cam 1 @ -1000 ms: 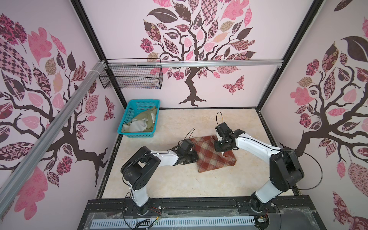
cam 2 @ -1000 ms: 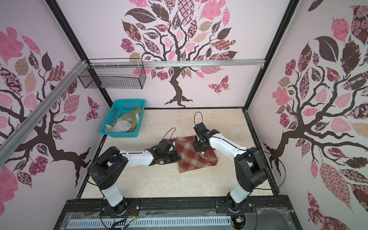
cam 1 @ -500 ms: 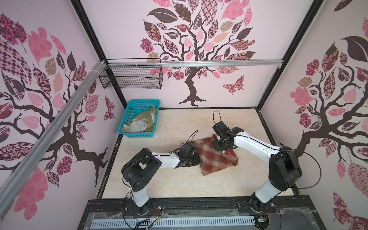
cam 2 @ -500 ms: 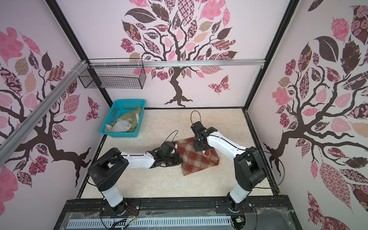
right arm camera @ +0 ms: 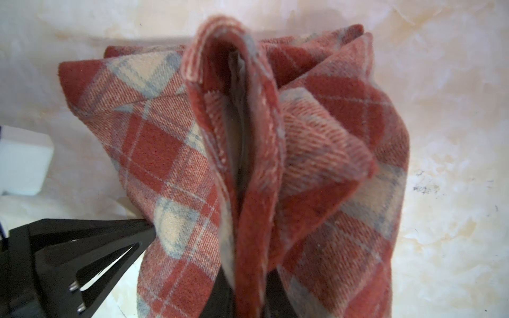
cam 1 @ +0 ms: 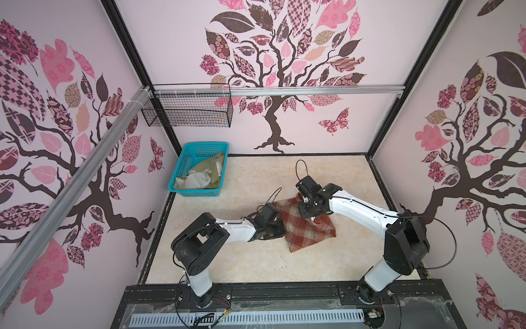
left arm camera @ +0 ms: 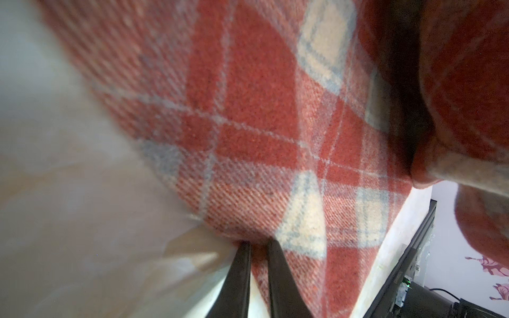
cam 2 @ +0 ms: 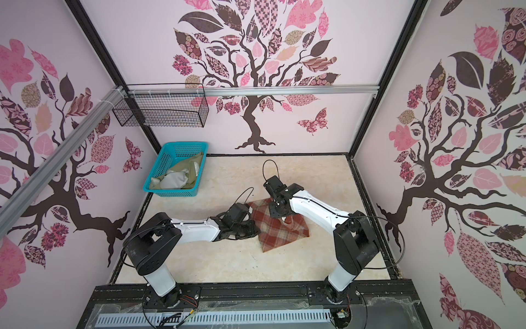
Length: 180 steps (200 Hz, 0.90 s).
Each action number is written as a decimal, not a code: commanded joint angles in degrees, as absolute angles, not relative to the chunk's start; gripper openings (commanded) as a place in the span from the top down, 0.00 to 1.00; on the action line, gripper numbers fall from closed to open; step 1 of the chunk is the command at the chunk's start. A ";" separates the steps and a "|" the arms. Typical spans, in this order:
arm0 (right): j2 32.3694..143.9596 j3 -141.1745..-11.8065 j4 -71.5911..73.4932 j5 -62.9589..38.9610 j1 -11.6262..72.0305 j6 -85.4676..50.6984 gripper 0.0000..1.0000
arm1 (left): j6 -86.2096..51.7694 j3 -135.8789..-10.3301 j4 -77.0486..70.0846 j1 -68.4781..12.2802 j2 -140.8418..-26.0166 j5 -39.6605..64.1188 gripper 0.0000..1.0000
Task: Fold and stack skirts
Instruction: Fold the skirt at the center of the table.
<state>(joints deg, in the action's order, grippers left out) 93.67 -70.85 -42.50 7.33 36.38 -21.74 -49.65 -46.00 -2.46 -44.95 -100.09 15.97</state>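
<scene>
Well away from the turquoise basket [cam 1: 196,193], out on the open table [cam 1: 256,176], lies the plaid skirt [cam 1: 306,228], flattened into a rough diamond. One long edge is turned toward the basket side. The olive skirt [cam 1: 209,171] sits crumpled inside the basket, untouched.

The left gripper [left arm camera: 257,243] meets the plaid skirt at its basket-side edge. Its jaws are almost together and pinch the edge low against the table. Farther from the basket, over the middle of the cloth, the right gripper [cam 1: 313,217] is clamped on a raised ridge of plaid, and layers hang off both sides of the ridge in the right wrist view. The two grips face each other across the skirt, the left tip touching the cloth just beside the lifted ridge.

The fold probably turns on that line. The left grip looks like the anchor, and the right arm, nearer the raised layers, is better placed to carry them across. The thick cloth may spring open.
</scene>
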 commanded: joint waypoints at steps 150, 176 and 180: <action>97.71 -63.57 -33.01 4.15 38.90 -27.32 0.94 | -49.04 -43.07 -1.85 -45.30 -99.49 16.37 0.84; 98.23 -62.74 -31.44 3.47 39.03 -27.98 0.92 | -48.96 -43.15 -1.77 -45.27 -99.48 16.44 0.83; 98.33 -62.69 -31.18 3.43 39.03 -28.03 0.92 | -49.00 -43.15 -1.76 -45.29 -99.43 16.44 0.83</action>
